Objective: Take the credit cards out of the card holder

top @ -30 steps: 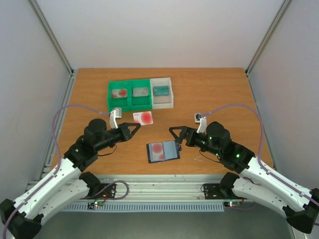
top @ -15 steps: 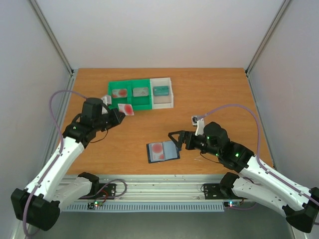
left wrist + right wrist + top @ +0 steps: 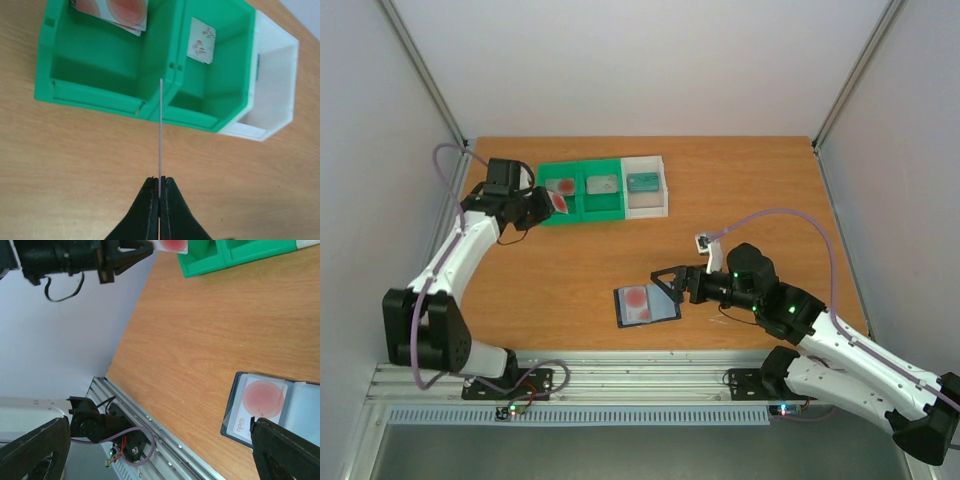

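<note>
Left tool (image 3: pixel 548 203): clenched flat on a credit card (image 3: pixel 560 201), pinching it by one end. In the left wrist view this card shows edge-on, a thin pale line running straight out from the black fingertips (image 3: pixel 149 195) toward the partition between the two green bins. From above, the card (red blotch facing up) hangs over the near side of the leftmost green bin of the compartment tray (image 3: pixel 610 207). Whether it clears the bin wall or brushes it, I cannot tell.

Tray contents:
- The leftmost green bin holds a stowed card (image 3: pixel 563 186) with a red blotch.
- The middle green bin holds a greyish card (image 3: pixel 602 184).
- The white end bin holds a teal item (image 3: pixel 642 182), too small to name.

Right tool (image 3: pixel 663 287): spread as wide as it goes, grasping nothing. In the right wrist view its two fingers sit at the far bottom corners with the left arm's base, the metal rail and some table (image 3: pixel 750 190) between them.

Card holder (image 3: pixel 658 303): lying open and flat on the table near the front edge, well apart from the tray. The half nearer the left arm carries a pocketed card (image 3: pixel 636 297) with a red blotch; the other half shows a blue-grey pocket. The right tool sits at the holder's right edge. One finger overlaps that edge in the wrist view, but does not touch it.
</note>
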`<state>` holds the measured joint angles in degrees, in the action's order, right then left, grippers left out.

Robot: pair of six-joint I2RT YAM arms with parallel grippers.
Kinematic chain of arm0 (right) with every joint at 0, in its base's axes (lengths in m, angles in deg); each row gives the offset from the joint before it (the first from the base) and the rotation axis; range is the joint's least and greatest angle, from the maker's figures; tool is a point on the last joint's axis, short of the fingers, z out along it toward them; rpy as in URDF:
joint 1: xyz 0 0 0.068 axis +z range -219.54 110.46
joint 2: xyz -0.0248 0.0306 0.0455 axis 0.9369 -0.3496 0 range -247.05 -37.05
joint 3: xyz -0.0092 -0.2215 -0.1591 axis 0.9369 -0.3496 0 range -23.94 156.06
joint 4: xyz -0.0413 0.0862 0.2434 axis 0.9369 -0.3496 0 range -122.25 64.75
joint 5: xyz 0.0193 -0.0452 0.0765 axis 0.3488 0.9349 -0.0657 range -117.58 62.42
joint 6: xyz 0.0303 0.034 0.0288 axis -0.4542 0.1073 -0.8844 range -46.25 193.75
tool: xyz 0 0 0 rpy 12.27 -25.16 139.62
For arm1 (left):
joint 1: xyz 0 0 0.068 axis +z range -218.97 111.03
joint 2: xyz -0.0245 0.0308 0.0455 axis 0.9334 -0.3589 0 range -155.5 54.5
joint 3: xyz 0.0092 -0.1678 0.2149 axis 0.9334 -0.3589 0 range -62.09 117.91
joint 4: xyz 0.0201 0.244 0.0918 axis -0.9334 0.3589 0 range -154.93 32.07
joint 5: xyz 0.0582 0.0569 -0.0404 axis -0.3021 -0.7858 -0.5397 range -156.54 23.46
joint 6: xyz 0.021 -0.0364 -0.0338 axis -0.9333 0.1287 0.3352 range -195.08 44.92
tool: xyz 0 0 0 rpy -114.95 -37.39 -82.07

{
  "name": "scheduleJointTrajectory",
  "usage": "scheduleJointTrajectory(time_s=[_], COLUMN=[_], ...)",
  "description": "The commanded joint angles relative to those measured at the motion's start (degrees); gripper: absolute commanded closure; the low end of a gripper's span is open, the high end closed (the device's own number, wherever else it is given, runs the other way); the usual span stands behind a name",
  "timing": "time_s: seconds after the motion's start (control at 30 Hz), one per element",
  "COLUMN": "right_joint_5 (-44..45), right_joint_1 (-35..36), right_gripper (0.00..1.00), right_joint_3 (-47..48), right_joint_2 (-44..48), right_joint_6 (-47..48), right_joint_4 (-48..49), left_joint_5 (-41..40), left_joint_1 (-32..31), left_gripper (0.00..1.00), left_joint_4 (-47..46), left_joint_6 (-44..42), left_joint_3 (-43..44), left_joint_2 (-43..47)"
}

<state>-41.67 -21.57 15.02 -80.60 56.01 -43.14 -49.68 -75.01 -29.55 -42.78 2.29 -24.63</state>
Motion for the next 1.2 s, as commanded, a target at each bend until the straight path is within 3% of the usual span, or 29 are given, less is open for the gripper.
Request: scheduleJointTrajectory(time_s=[0.0, 0.43, 1.17], right_joint_5=[-1.2, 1.8, 5.3], right_joint_1=[0.3, 0.2, 0.2], right_gripper=[0.02, 0.02, 0.02], right_joint_3=[-0.3, 0.6, 3.5], right_joint_2=[-0.8, -1.1, -3.8], right_joint_6=[0.7, 1.0, 3.2], right_joint_4=[1.9, 1.9, -1.0], left_joint_5=[-0.7, -1.5, -1.4], left_joint_1=[1.0, 2.2, 2.3], left_gripper=[1.0, 1.0, 0.97], left_joint_4=[-2.3, 2.6, 2.7], left_joint_6=[-3.3, -7.0, -8.6], left_joint_3=[6.2, 24.4, 34.3], left_joint_2=[-7.2, -25.5, -37.7])
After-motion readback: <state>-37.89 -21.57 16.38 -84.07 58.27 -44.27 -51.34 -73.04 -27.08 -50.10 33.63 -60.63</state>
